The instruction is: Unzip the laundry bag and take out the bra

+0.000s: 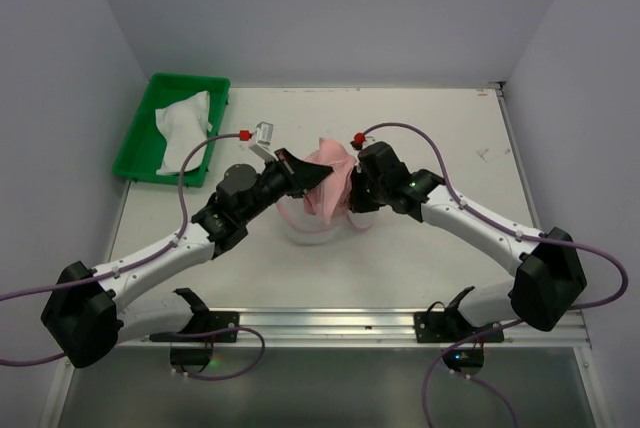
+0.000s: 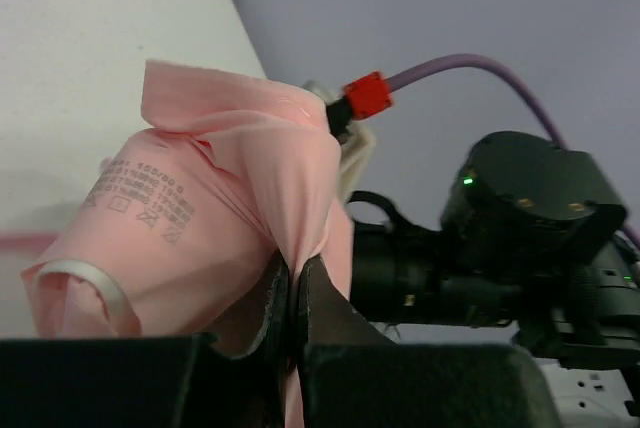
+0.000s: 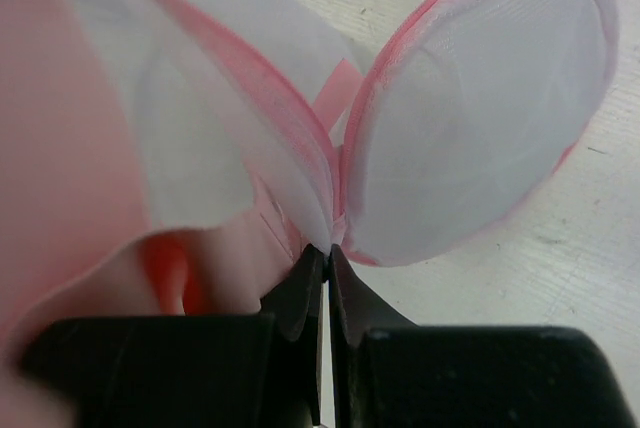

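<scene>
Left of centre, your left gripper (image 2: 297,280) is clamped on a fold of the pink bra (image 1: 330,170), held at mid-frame above the laundry bag (image 1: 316,225); the bag is unzipped, its lid flapped open; your right gripper (image 3: 328,260) pinches its pink rim; what's left, I judge, is drawing the bra clear.

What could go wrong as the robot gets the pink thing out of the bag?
The left end effector pinches only a thin fold of the bra, so the cloth might slip free. The right end effector grips just the pink rim of the laundry bag; if the bra snags, the bag may lift too. The two end effectors are close together and could bump.
</scene>
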`<state>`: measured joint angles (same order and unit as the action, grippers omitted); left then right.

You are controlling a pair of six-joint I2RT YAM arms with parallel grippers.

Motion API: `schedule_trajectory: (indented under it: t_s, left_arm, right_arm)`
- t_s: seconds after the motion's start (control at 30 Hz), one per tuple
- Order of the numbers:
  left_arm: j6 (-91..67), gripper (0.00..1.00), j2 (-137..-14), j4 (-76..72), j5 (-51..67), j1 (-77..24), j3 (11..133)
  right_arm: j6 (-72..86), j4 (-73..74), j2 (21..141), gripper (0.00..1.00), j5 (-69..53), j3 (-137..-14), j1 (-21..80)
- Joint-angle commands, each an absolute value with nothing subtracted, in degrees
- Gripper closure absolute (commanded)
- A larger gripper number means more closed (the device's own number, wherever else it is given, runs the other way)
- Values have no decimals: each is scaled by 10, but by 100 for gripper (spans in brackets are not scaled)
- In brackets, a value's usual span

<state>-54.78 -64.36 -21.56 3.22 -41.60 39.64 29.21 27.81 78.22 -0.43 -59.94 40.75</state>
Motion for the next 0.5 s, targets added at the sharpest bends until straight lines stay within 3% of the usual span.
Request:
schedule_trajectory:
  t_s: [0.0,0.23,0.47]
  left_arm:
    - [-633,100,-645,-399,79,-425,405]
    - [-613,100,-613,-390,36,-416,417]
    - [-446,100,-556,-67,-121,-374,532]
  right_arm:
    - [309,271,806,100,11,-622,423]
    - [322,268,814,100,15,-591,423]
    - [311,270,786,100,50,-543,406]
